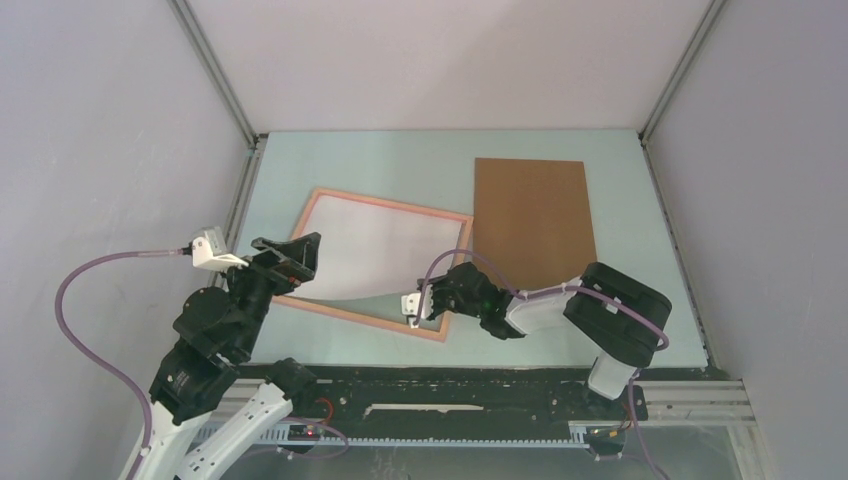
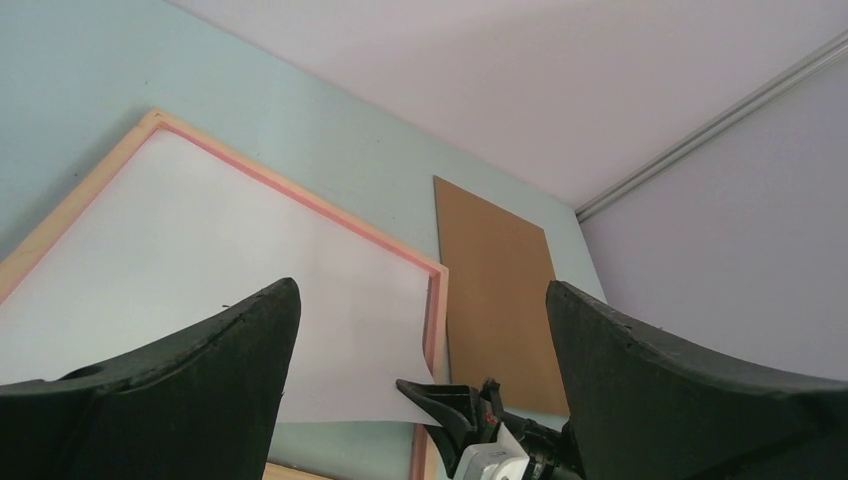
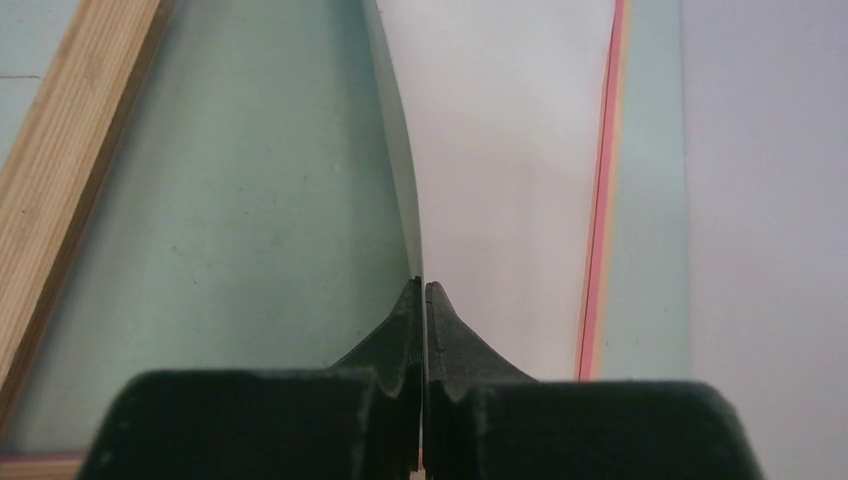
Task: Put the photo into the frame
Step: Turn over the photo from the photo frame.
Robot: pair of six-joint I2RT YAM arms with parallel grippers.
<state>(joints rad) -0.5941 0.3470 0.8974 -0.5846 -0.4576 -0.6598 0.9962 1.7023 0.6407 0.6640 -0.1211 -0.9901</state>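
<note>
Left gripper (image 1: 303, 265): wide open, holding nothing. It hangs over the frame's near-left corner, well clear of the rail.
Frame (image 1: 392, 204): lies flat and skewed on the table (image 1: 400, 160), with its right rail just beside the brown board.
Photo (image 1: 375, 250): sits inside the frame, and I only see a plain white face. Its far part lies flat, but the near edge curls up and leaves bare table showing inside the near rail.
Right gripper (image 3: 422, 290): clamped tight. From the wrist cam it looks pinched on the photo's near-right corner, which it holds lifted off the table.
Brown board (image 1: 530, 220): lies flat and untouched on the right, with the right arm reaching over its near edge.
Risk, crease: my guess is the thin sheet kinks or tears at that pinch if I pull sideways or lift higher.
Risk, overlap: the raised corner could land on top of the right rail instead of dropping inside it.
Risk, slide: nothing pins the frame, so pushing the paper may shove it toward the board.
</note>
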